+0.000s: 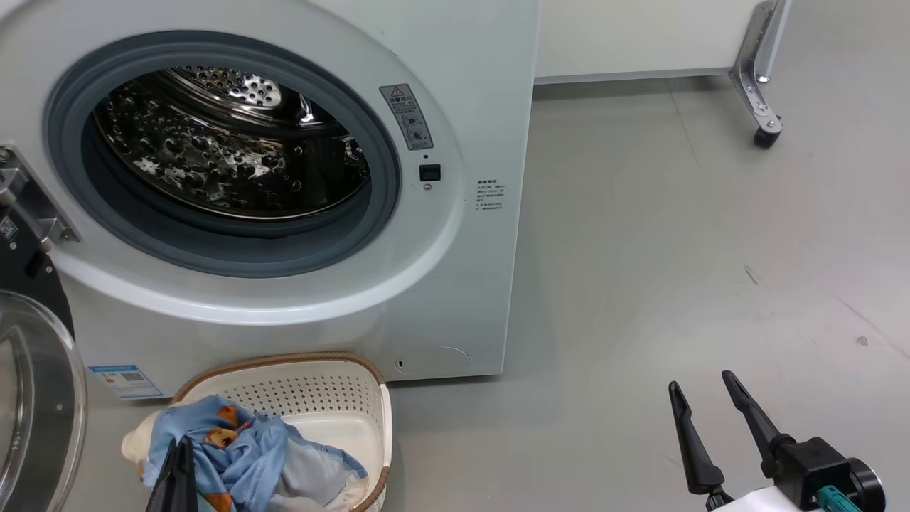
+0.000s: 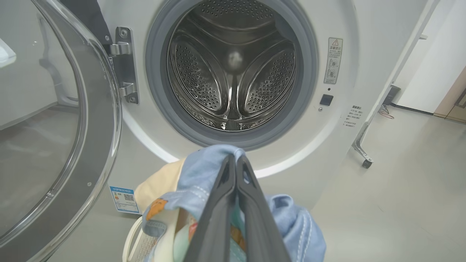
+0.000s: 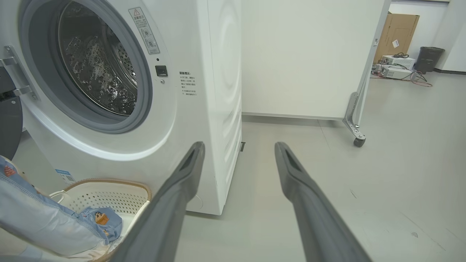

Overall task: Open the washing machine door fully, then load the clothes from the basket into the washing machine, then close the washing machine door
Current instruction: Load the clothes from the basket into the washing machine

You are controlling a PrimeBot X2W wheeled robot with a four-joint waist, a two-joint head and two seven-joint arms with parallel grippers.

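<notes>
Clothes (image 2: 196,171) pinched in my left gripper (image 2: 236,159) above the basket (image 1: 320,391); washing machine door (image 2: 98,153) stands open at left, drum (image 2: 233,72) ahead; right gripper (image 1: 701,381) spread.

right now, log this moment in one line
washing machine door: open | left end effector: shut on clothes | right end effector: open, empty | drum: empty

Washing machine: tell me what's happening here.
The door stands open and the drum looks empty. The robot's left hand is shut on blue clothes, raised over the basket in front of the washing machine. The right hand hangs open over the floor, holding nothing.
</notes>
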